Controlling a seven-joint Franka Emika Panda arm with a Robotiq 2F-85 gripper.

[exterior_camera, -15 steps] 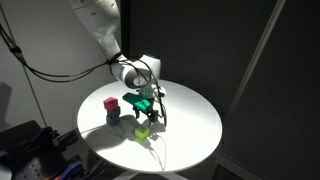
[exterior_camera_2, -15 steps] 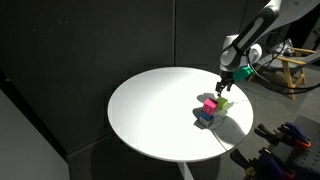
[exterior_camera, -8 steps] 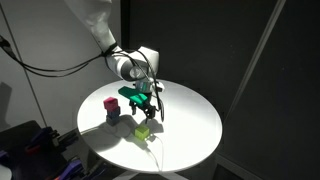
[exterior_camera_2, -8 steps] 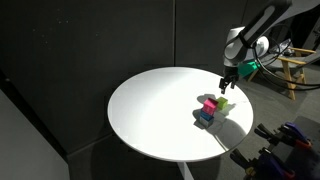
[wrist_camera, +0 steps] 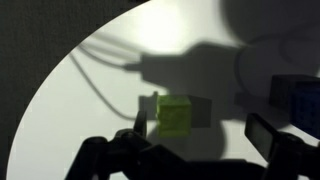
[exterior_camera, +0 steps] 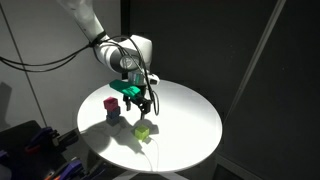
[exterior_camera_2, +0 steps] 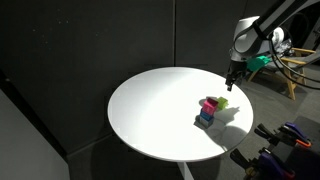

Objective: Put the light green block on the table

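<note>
The light green block (exterior_camera: 143, 131) rests on the round white table (exterior_camera: 190, 120), apart from the other cubes; it also shows in an exterior view (exterior_camera_2: 222, 102) and in the wrist view (wrist_camera: 176, 115). My gripper (exterior_camera: 139, 103) hangs open and empty well above the block; in an exterior view (exterior_camera_2: 233, 82) it is above the table's edge. In the wrist view the open fingers (wrist_camera: 200, 135) frame the block from above without touching it.
A magenta cube (exterior_camera: 111, 103) sits stacked on a dark blue cube (exterior_camera: 112, 115) near the green block; the stack also shows in an exterior view (exterior_camera_2: 207, 110). A dark blue cube corner (wrist_camera: 296, 100) shows in the wrist view. Cables and clutter lie beyond the table's edge.
The gripper has risen away from the light green block, which stays on the table where it was. The stack has not moved.
</note>
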